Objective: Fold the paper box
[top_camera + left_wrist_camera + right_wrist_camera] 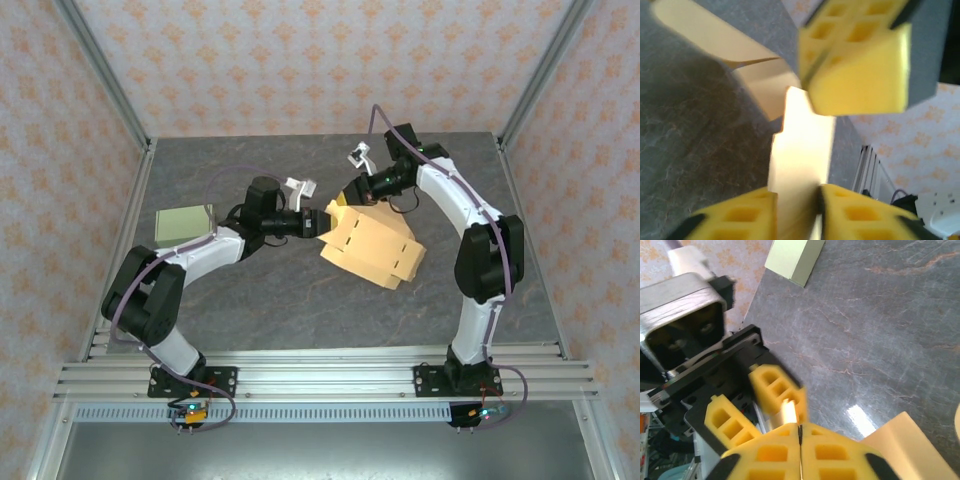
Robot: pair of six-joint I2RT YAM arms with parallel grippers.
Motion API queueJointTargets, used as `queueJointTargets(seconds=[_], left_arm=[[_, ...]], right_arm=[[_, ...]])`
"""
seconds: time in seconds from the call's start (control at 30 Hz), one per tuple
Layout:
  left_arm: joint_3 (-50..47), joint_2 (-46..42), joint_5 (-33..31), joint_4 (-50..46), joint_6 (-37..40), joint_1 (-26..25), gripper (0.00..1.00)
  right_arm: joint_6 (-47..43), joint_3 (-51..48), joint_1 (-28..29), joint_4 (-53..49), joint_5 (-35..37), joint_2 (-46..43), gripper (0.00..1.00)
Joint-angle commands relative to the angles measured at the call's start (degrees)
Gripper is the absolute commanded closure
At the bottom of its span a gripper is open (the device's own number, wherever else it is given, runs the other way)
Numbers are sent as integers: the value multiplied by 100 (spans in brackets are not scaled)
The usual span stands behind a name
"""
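Two grippers meet on one flap of the paper box, which lies mid-table, slightly right of centre.
The left gripper is closing on the flap at the box's left edge, card between its pads. The right gripper sits at the same flap's tip, pads pressed together; can't tell if card is caught there.

Pretty plain setup here: grey marble-look desk, boxed in on 3 sides by pinkish walls with an orange floral print. Aluminium posts run up the corners, and slotted rails sit along the near edge. Light's bright, with a white glare patch on the desk.
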Motion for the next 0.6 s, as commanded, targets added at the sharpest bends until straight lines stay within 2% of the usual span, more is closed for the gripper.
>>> queueJointTargets(seconds=[0.0,0.07,0.17,0.23,0.3,0.37,0.47,0.57], left_arm=[[109,-75,170,109,70,-49,100],[141,-194,59,-134,183,-41,100],[278,-551,-378,-855,324,54,100],[599,-874,-925,-1848,448,139,100],[1136,-1236,-1459,-3154,820,143,92],[1632,-1546,-1877,-4094,1081,145,91],[2397,-1966,-3009,-5375,1219,166,91],[3157,-2175,-3894,-6506,1546,161,94]], right_arm=[[495,66,18,416,313,-54,72],[1071,-180,19,1056,826,-358,62],[1975,-597,-39,1945,2113,-998,57],[2325,-804,-86,2212,2946,-1416,54],[2572,-976,-103,2385,3847,-1816,52],[2678,-1059,-110,2396,4329,-2090,51],[3028,-1313,-105,2427,5171,-2415,51],[3224,-1791,-104,2717,5458,-2671,51]])
